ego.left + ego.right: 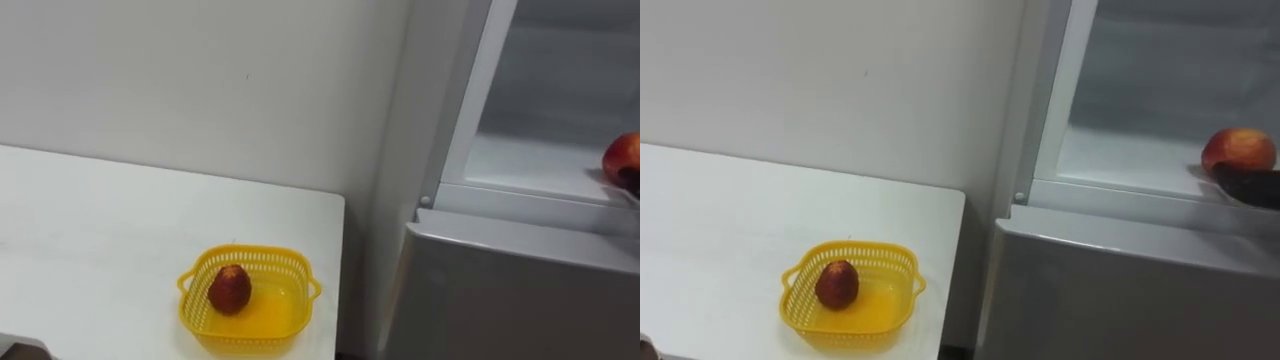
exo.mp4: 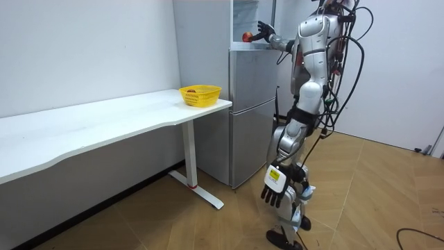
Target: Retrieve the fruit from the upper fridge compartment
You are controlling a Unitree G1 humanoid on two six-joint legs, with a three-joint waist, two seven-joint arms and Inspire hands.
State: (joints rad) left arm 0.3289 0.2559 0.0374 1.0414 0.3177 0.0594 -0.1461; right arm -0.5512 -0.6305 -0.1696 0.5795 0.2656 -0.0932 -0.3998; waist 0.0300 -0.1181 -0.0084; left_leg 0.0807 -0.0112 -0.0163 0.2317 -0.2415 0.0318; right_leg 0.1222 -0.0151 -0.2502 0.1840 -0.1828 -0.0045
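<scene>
A red apple (image 1: 1238, 150) lies at the front edge of the open upper fridge compartment (image 1: 1120, 150), also seen at the right border as apple (image 1: 622, 155). My right hand (image 1: 1252, 186) reaches in from the right, its dark straight fingers just below and beside the apple, touching it. In the room view that right hand (image 2: 264, 31) has its fingers spread next to the apple (image 2: 245, 36). A second red fruit (image 1: 229, 288) sits in a yellow basket (image 1: 250, 250) on the white table (image 1: 100, 230). Down by my side hangs the left hand (image 2: 274, 191), fingers relaxed.
I stand upright facing the grey fridge (image 2: 250, 111), whose shut lower door (image 1: 500, 290) is right below the open compartment. The table (image 2: 104, 121) runs along the wall to the fridge's left, the basket (image 2: 200, 94) at its near end.
</scene>
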